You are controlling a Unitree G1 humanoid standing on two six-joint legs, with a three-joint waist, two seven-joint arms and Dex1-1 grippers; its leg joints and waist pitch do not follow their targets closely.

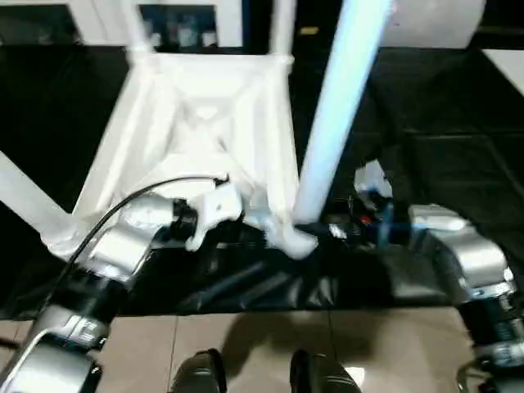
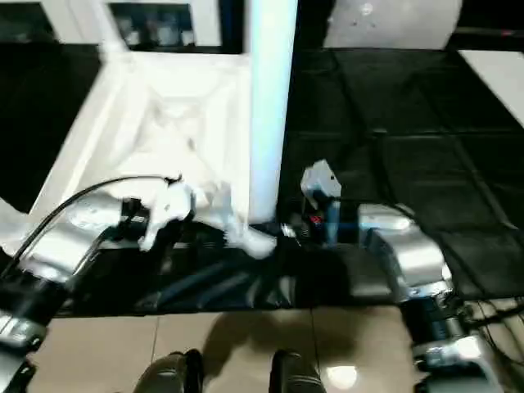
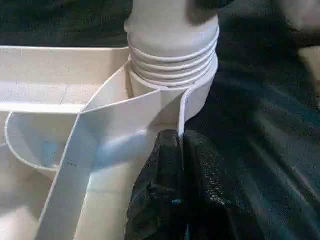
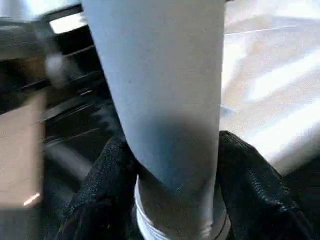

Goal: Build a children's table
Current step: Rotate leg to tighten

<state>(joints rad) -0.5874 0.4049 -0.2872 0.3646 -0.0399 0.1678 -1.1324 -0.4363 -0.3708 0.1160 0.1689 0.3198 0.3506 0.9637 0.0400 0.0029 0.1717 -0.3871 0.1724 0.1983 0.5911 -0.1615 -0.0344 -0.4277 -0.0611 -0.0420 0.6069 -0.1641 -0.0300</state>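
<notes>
The white children's table top (image 1: 205,123) lies upside down on a black surface, ribbed underside up. A long white leg (image 1: 336,106) stands in the near corner socket (image 3: 172,65), its threaded end showing at the socket's mouth. My left gripper (image 3: 180,165) is shut on the top's thin rim wall just beside that socket. My right gripper (image 4: 175,170) is closed around the leg's base, one black finger (image 4: 105,190) on each side and touching it. Another leg (image 1: 24,205) juts out at the left, and two more rise at the far corners (image 1: 282,24).
The black mat (image 1: 442,147) stretches to the right of the table top. A tan tiled floor (image 1: 246,344) and my feet (image 1: 196,372) show at the front edge. A white cabinet with glass doors (image 1: 180,24) stands behind.
</notes>
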